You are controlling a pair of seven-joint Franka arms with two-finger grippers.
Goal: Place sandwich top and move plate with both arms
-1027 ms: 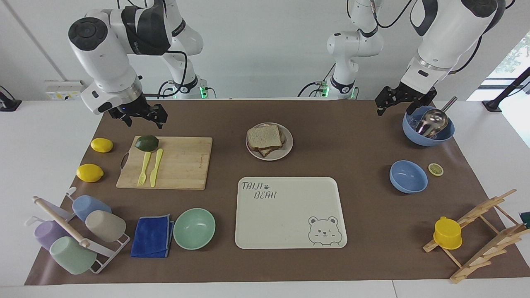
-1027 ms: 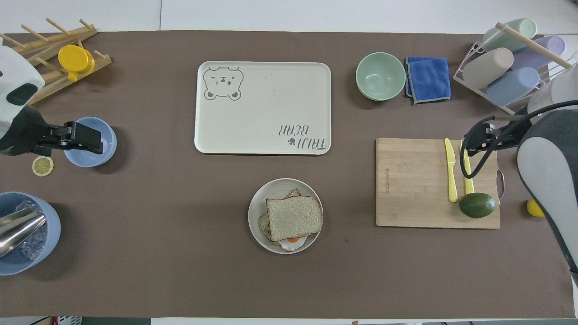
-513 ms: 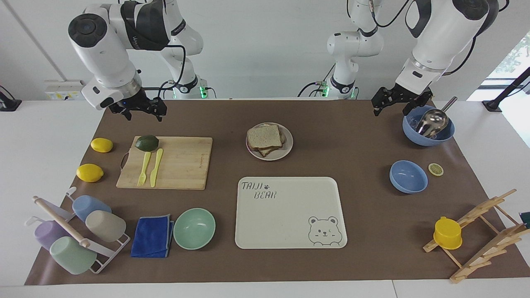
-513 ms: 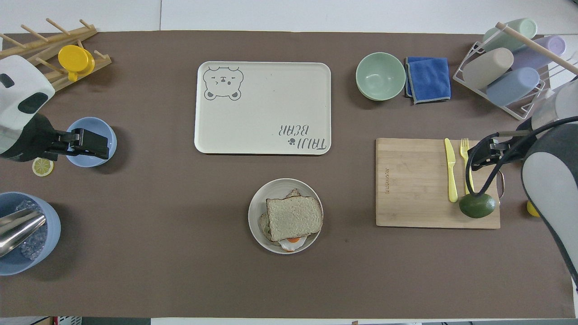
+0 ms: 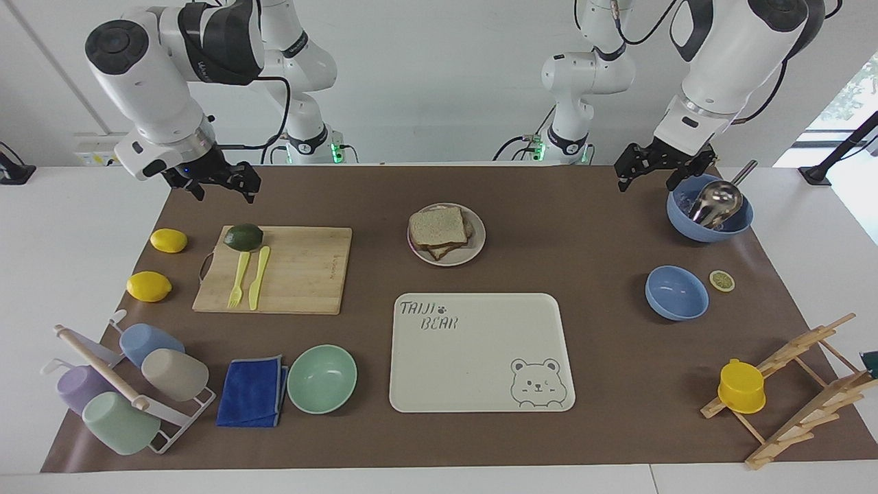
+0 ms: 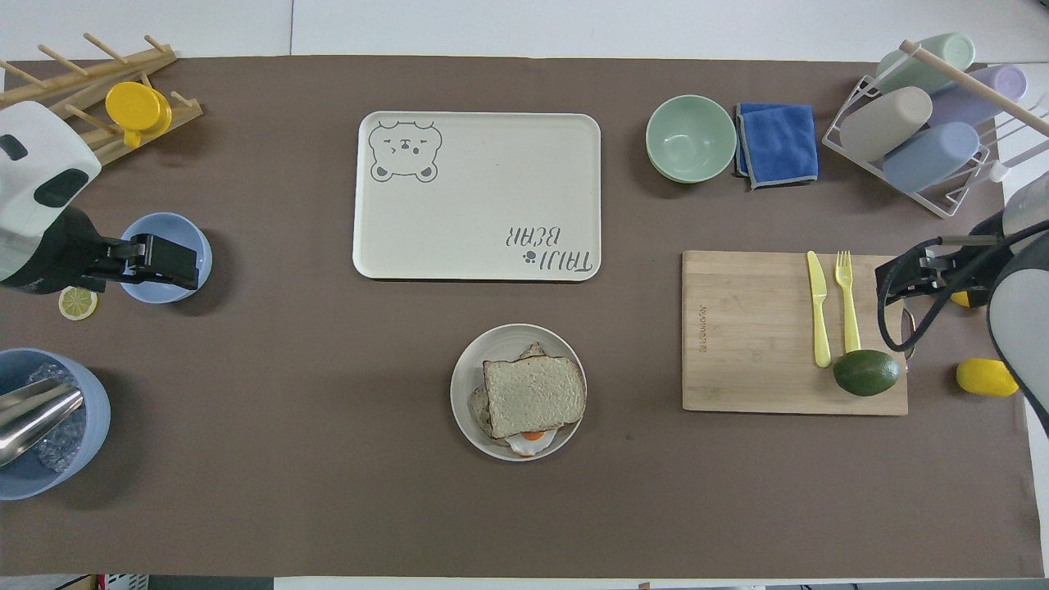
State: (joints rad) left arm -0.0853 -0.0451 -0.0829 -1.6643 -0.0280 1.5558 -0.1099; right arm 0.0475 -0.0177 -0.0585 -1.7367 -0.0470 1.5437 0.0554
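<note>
Two grippers hang raised and empty in the facing view, both well apart from the plate. The right gripper is over the mat near the cutting board's avocado, its jaws spread; the left gripper is near the small, empty blue bowl, jaws spread. The sandwich top already rests on the stack, on the plate, nearer the robots than the bear tray.

Overhead, the slice sits askew, with fried egg showing at its edge nearest the robots. Risk, in my judgement: uneven lifting by the two arms could tilt the plate and slide the loose slice off.
</note>
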